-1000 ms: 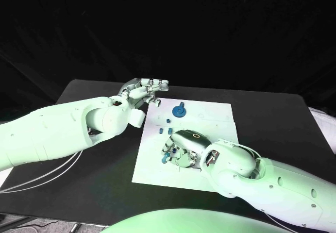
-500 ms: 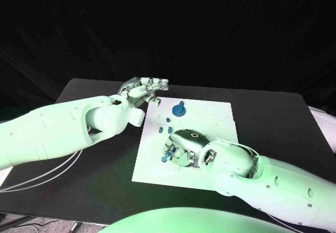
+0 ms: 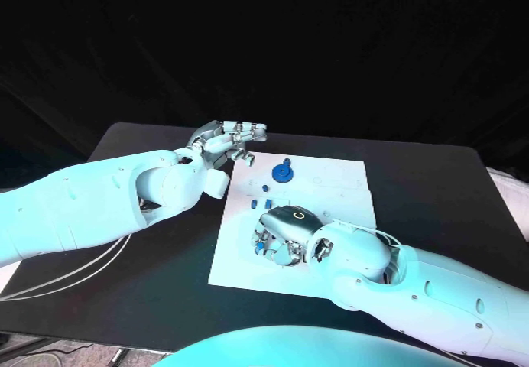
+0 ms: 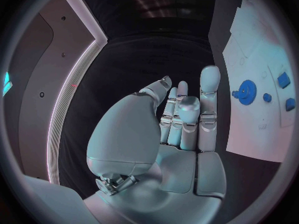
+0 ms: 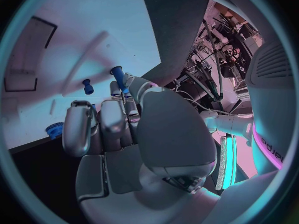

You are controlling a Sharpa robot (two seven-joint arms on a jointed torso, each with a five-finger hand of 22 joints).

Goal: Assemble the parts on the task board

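Observation:
The white task board (image 3: 331, 191) lies mid-table. A blue gear (image 3: 283, 174) (image 4: 247, 90) stands near its far edge, with small blue parts (image 3: 262, 204) (image 4: 283, 78) beside it. My right hand (image 3: 289, 229) (image 5: 124, 129) hovers low over the board's left half, fingers curled down. It pinches a blue peg (image 5: 117, 76) at its fingertips, and blue shows under it at the peg (image 3: 259, 248). Another blue peg (image 5: 87, 87) stands on the board just beyond. My left hand (image 3: 228, 141) (image 4: 168, 129) floats above the board's far left corner, fingers stretched out, holding nothing.
The black table (image 3: 441, 199) surrounds the board on all sides. My left forearm (image 3: 99, 202) stretches over the table's left side, with thin cables (image 3: 77, 271) trailing below it. My right forearm (image 3: 430, 287) covers the board's near right corner.
My right hand has crept slightly left and farther over the board with the peg. The left hand has stayed put.

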